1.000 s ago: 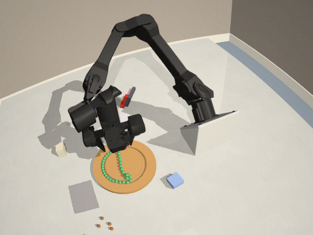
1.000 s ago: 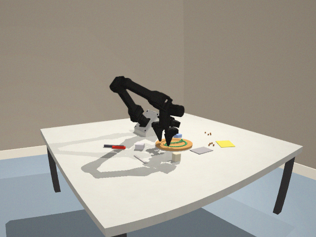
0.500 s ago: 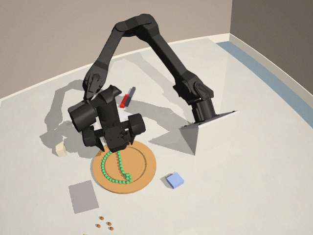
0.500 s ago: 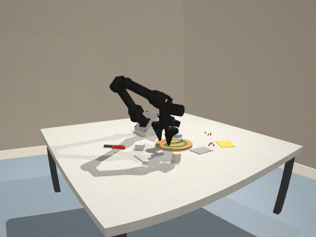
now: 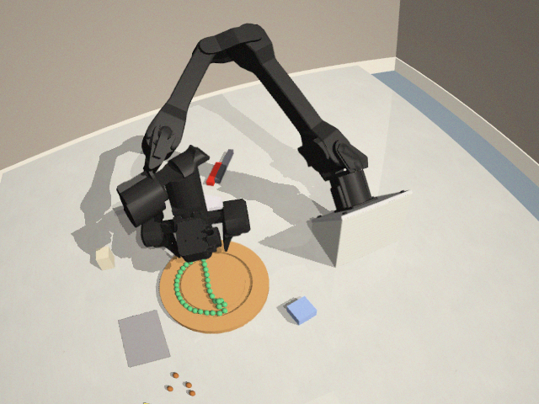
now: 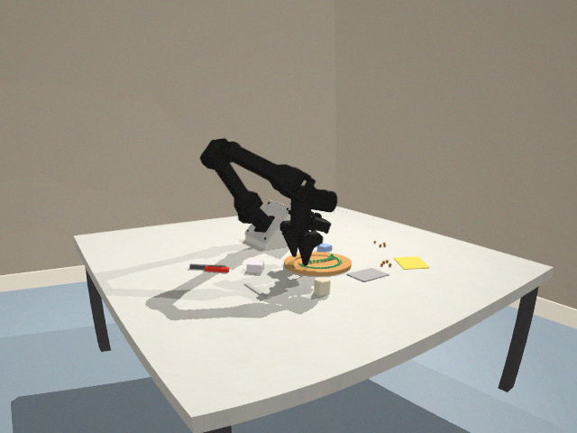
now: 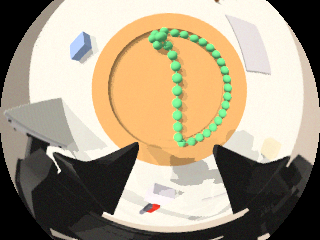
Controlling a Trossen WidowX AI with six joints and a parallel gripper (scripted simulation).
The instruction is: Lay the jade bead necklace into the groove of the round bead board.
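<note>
Two fingers of the gripper (image 5: pixel 201 253) (image 6: pixel 299 260) (image 7: pixel 176 146) are spread wide, with nothing held between them, and are pointed down at the near edge of the round bead board (image 5: pixel 259 284) (image 6: pixel 346 266) (image 7: pixel 102 90). On the board, ahead of the hand, the jade bead necklace (image 5: pixel 208 285) (image 6: pixel 332 257) (image 7: pixel 177 90) is laid out in a D shape. Its curved side is seen along the groove, on the right in the wrist view, while the other side is run nearly straight across the board's middle. At the end farthest from the hand, several beads are bunched together; the nearest bend is seen between the fingertips in the wrist view. The groove's other half is left uncovered.

Beyond the board from the hand, a blue block (image 5: pixel 301 310) (image 6: pixel 324 247) (image 7: pixel 80 46) is seen toward one side and a flat grey square (image 5: pixel 143 337) (image 6: pixel 368 274) (image 7: pixel 249 45) toward the other. A cream block (image 5: pixel 105 257) (image 6: pixel 322 286) (image 7: pixel 271 148) is placed to the hand's side, off the board. Behind the hand, a white block (image 6: pixel 255 267) (image 7: pixel 161 191) and a red-and-dark stick-like object (image 5: pixel 214 172) (image 6: pixel 216 269) (image 7: pixel 152 208) are found.
</note>
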